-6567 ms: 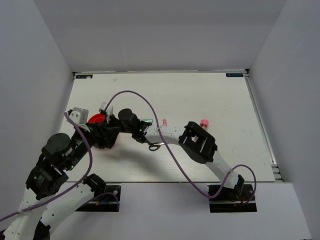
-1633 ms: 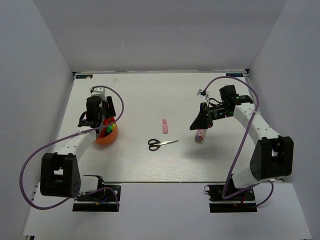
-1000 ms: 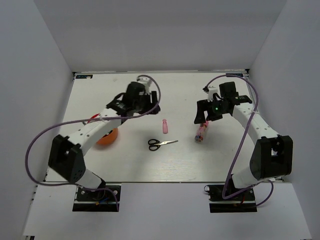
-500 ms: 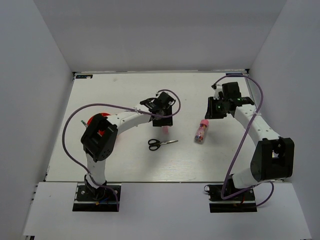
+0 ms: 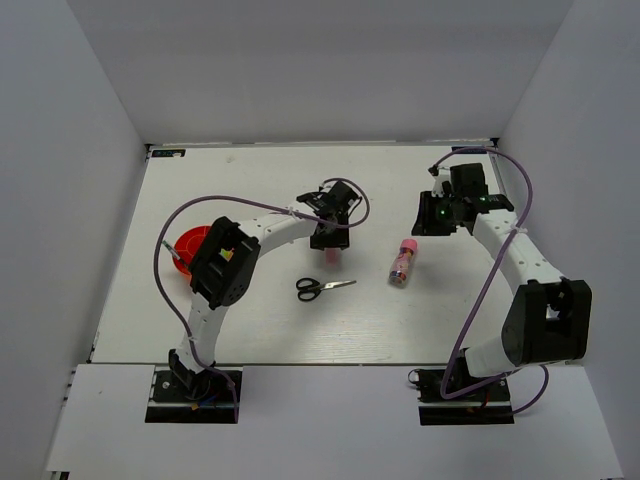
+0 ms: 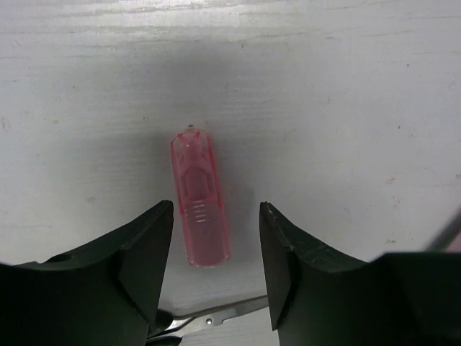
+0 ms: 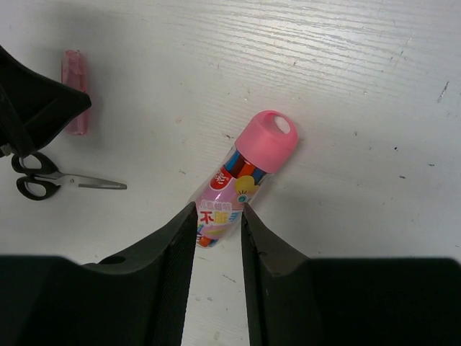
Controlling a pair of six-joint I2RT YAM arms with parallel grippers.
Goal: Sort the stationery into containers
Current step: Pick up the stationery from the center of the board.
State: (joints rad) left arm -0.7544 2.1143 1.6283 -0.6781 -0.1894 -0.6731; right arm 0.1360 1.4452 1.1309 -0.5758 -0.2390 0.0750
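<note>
Left gripper [image 6: 215, 216] is hanging right over the small translucent pink plastic bottle [image 6: 199, 198], jaws spread wide and not gripping anything. In the left wrist view the bottle lies flat on the white wood-grain table [image 6: 360, 108], lengthwise between the two black fingers [image 6: 140, 252]. There's a gap on both sides and it sits a bit closer to the left finger, so it isn't touching either. Its rounded end points away from the camera, out past the fingertips.

Just behind the bottle's near end you can see the pivot of the black-handled metal scissors [image 6: 216, 316] at the bottom of that view. From the top camera, the scissors [image 5: 322, 287] lie flat near the middle of the table, just on the near side of the bottle [image 5: 331, 256], with the left gripper [image 5: 329, 238] covering the bottle's far end.

The round orange-red plastic cup [image 5: 183, 240] is well off to the left, near the left arm's elbow.

The right gripper [image 7: 217, 216] has its jaws only narrowly parted and is holding nothing. The clear tube with the round pink cap [image 7: 241, 180] lies on the table below it, slanted, with the cap pointing up-right in the right wrist view and the printed label end showing in the gap between the fingers [image 7: 169, 259]. From above, the right gripper [image 5: 424, 215] is clear of the tube [image 5: 402, 262], on its far-right side.
</note>
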